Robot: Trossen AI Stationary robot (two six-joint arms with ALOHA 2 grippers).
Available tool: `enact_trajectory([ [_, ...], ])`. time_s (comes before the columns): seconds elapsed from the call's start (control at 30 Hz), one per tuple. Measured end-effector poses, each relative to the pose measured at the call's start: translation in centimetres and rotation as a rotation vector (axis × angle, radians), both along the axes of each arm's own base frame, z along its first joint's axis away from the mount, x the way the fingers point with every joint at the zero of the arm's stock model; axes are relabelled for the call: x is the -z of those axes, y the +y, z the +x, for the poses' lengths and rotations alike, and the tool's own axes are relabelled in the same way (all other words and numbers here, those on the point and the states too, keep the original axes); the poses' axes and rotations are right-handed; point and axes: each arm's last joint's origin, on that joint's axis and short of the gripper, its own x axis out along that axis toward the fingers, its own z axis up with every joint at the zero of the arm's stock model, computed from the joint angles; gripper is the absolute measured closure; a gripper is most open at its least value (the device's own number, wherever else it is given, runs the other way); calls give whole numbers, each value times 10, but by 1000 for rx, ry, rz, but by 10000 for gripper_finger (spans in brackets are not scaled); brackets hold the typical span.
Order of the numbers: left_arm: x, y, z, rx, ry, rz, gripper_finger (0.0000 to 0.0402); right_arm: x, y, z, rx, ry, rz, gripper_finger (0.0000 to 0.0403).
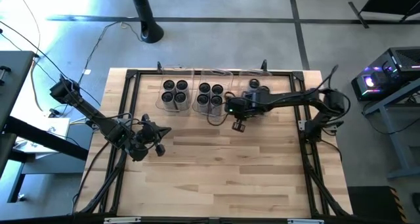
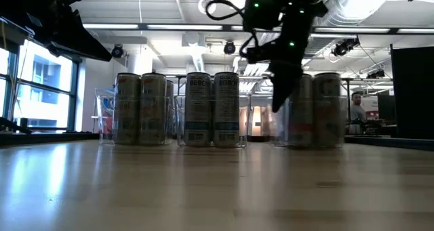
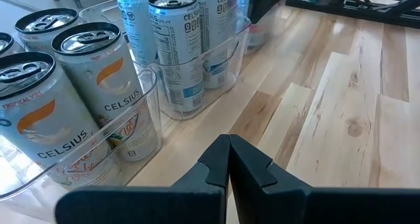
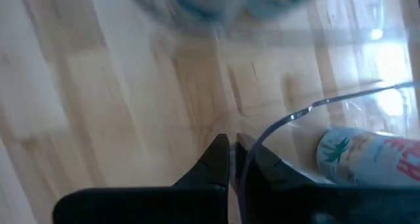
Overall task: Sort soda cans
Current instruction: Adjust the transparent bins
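Note:
Three clear bins stand in a row at the table's far side. The left bin holds several soda cans with orange labels. The middle bin holds several cans with blue labels. The right bin holds cans too, one with a red label. My right gripper hangs shut, pointing steeply down, just in front of the right bin's near left corner. My left gripper is shut, above the table's left half, and faces the bins. My right gripper has its shut fingertips right beside the right bin's curved rim corner. The view is blurred, and I cannot tell whether the fingers touch the rim.
Bare wooden tabletop spreads in front of the bins toward the near edge. A black frame runs around the table. In the low view the right arm hangs in front of the right bin's cans.

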Motion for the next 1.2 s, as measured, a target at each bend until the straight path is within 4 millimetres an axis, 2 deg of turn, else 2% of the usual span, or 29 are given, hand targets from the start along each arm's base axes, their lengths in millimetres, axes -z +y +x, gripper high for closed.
enact_trajectory([
  [0.27,0,0,0,1,0,0,401,-7,5,39,-96,-18,0,397],
  [0.43,0,0,0,6,4,-5,402,-6,10,50,-133,-3,-1,393],
  [0.67,0,0,0,6,4,-6,401,-8,11,50,-126,1,-40,366],
  [0.93,0,0,0,8,5,-7,402,-15,11,49,-115,-20,-46,267],
  [1.03,0,0,0,8,5,-7,401,-26,12,45,-98,-58,-41,246],
  [1.2,0,0,0,8,6,-6,402,-51,21,35,-95,-128,-66,241],
])
